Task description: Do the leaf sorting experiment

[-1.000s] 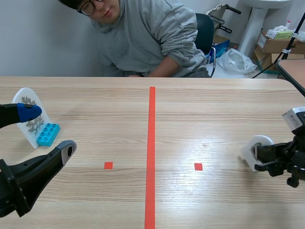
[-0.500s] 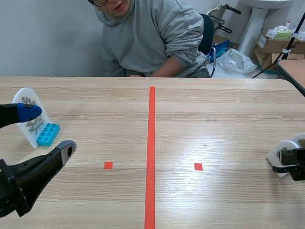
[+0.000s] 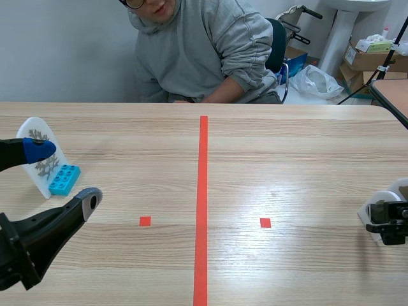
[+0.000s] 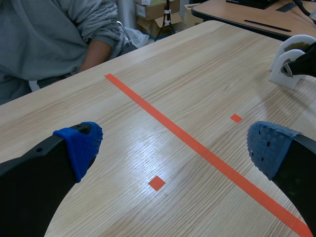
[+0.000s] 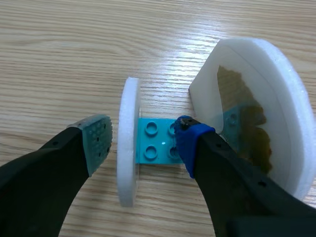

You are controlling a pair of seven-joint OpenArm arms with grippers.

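Scene: left tool (image 3: 64, 175) near leaf card (image 3: 35, 137) on blue brick (image 3: 64, 180), left side of bench (image 3: 287, 159); right tool (image 3: 387, 223) at right edge | Left wrist: left tool gapes wide above tape line (image 4: 197, 148) | Right wrist: edge-on card (image 5: 127, 163) on second brick (image 5: 155, 143) inside right tool (gripped or loose, we cannot tell); brown-leaf card (image 5: 252, 113) beside.

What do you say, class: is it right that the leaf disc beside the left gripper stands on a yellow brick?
No. The brick is blue, not yellow, as the scene view shows. The leaf disc does stand on it beside the left gripper.
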